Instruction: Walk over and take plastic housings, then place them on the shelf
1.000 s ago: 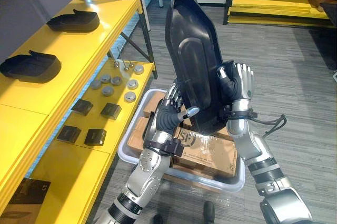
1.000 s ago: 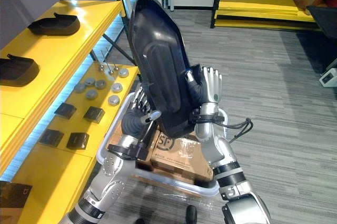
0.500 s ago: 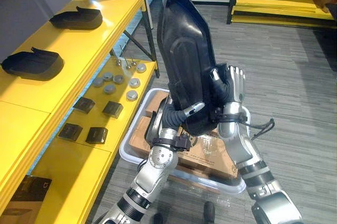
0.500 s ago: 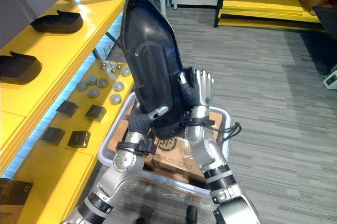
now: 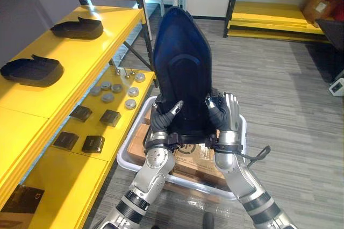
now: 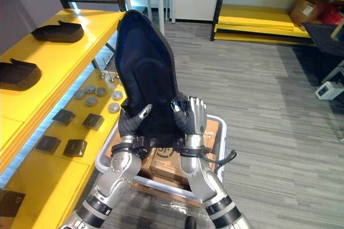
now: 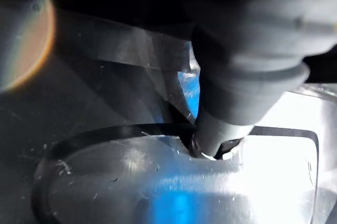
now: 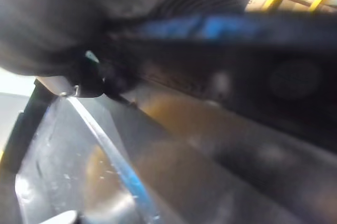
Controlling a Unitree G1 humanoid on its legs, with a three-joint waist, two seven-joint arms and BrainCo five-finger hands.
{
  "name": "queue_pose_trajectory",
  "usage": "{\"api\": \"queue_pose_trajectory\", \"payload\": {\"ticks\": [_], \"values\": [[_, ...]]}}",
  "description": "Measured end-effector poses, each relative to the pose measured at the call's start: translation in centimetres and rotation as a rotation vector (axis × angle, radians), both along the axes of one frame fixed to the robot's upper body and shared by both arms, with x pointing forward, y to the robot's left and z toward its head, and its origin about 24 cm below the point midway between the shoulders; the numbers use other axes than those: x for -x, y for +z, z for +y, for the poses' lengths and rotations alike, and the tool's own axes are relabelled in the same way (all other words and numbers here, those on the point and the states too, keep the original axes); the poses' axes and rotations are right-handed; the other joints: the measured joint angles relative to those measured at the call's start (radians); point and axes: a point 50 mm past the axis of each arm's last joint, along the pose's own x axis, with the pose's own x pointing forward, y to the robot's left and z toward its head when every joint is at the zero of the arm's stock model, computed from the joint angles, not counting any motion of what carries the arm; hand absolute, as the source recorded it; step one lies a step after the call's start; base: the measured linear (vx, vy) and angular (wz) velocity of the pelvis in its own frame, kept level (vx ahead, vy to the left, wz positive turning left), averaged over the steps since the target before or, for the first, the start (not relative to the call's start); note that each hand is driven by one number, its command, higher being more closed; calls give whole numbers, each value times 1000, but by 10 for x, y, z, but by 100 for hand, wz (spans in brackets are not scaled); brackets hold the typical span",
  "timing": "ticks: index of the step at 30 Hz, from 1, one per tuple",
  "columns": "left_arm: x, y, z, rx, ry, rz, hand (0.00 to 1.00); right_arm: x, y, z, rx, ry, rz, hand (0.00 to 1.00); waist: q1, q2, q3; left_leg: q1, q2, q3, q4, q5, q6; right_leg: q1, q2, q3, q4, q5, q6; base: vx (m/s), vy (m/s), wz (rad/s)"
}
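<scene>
A large black plastic housing (image 5: 180,68) stands upright in front of me, its broad face toward the camera, held between both hands. My left hand (image 5: 161,121) grips its lower left edge, with the thumb lying on the front face and the fingers behind. On the lower right edge my right hand (image 5: 227,116) is curled over the rim. The housing's glossy surface (image 7: 131,182) shows close up in the left wrist view. Two smaller black housings (image 5: 77,27) (image 5: 32,70) lie on the top of the yellow shelf (image 5: 102,46) at the left.
A white bin (image 5: 126,156) with cardboard boxes (image 5: 196,156) sits on the floor under my hands. The lower shelf level holds several round metal discs (image 5: 115,89) and small black boxes (image 5: 88,127). Another yellow rack (image 5: 279,8) stands at the back right, across grey floor.
The housing has turned from tilted and angled to upright, facing me squarely. My left hand has closed on its lower left edge. The camera has shifted, showing more of the room behind.
</scene>
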Motion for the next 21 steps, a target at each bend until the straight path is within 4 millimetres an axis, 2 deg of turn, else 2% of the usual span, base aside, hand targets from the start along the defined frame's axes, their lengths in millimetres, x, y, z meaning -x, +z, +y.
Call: {"api": "queue_pose_trajectory", "payload": {"ticks": [2, 3, 5, 6, 8, 10, 11, 13, 16, 17, 18, 19, 20, 21], "values": [[3, -8, 2, 25, -15, 31, 100, 2, -7, 1, -5, 15, 32, 100, 3, -1, -11, 3, -2, -40, -8, 5, -8, 21, -1, -45, 0, -9, -11, -10, 8, 62], [6, -14, 4, 32, -16, 52, 100, 4, -13, 2, -1, 21, 53, 0, 9, 0, -25, 0, -2, -69, -20, 16, -16, 31, -4, -83, 0, -16, -15, -10, -3, 93], [7, -17, 5, 42, -23, 62, 100, 6, -19, 1, -20, 34, 78, 0, 10, 3, -41, -29, 20, -16, -26, 15, -11, 50, -18, -168, 0, -31, -19, -19, -6, 120], [8, -16, 7, 54, -20, 54, 100, 6, -17, 2, -32, 50, 75, 0, 7, 5, -46, -49, 46, 74, -19, 16, -9, 55, -28, -218, 0, -35, -20, -29, -6, 139], [12, -11, 16, 94, -2, 27, 100, 5, -12, 9, -38, 101, 47, 0, 12, 8, -48, -73, 122, 358, 10, 34, 20, 79, -57, -309, 0, -49, -5, 1, 44, 149], [21, -12, 27, 117, 34, 9, 100, 7, -11, 18, -51, 169, 50, 0, 31, 8, -59, -74, 149, 510, 42, 53, 45, 106, -85, -364, 0, -56, 13, 51, 105, 95], [25, -13, 32, 105, 61, -2, 100, 8, -11, 23, -62, 204, 63, 0, 40, 9, -63, -72, 143, 516, 48, 55, 45, 114, -94, -377, 0, -57, 18, 88, 152, 52], [45, -15, 55, 45, 181, -42, 100, 14, -20, 42, -137, 332, 136, 0, 74, 1, -86, -48, 95, 502, 44, 63, 36, 156, -140, -402, 1, -63, 31, 174, 218, 39], [58, -19, 72, -86, 310, -62, 100, 16, -38, 56, -233, 424, 246, 0, 85, -21, -127, -26, 38, 462, 38, 57, 45, 207, -197, -460, 34, -90, 73, 238, 155, 69], [62, -20, 78, -146, 359, -69, 100, 16, -44, 61, -269, 459, 289, 0, 93, -29, -134, -15, 13, 436, 38, 42, 51, 218, -234, -488, 101, -110, 96, 280, 144, 73], [64, -22, 80, -172, 386, -62, 100, 16, -48, 63, -276, 476, 317, 0, 101, -26, -137, -3, 2, 411, 35, 35, 54, 216, -264, -510, 176, -117, 102, 330, 193, 96], [67, -26, 79, -210, 417, -48, 100, 16, -55, 61, -293, 496, 363, 0, 105, -21, -140, 18, -9, 374, 27, 39, 64, 215, -307, -522, 297, -118, 100, 309, 231, 103], [69, -28, 80, -254, 448, -35, 100, 16, -62, 59, -316, 513, 408, 0, 103, -27, -140, 51, -26, 337, 22, 35, 74, 211, -361, -514, 438, -113, 91, 235, 218, 104], [69, -29, 82, -276, 462, -31, 100, 17, -65, 60, -325, 524, 429, 0, 101, -33, -143, 65, -36, 314, 21, 30, 83, 208, -387, -507, 504, -100, 73, 198, 227, 112]]}}
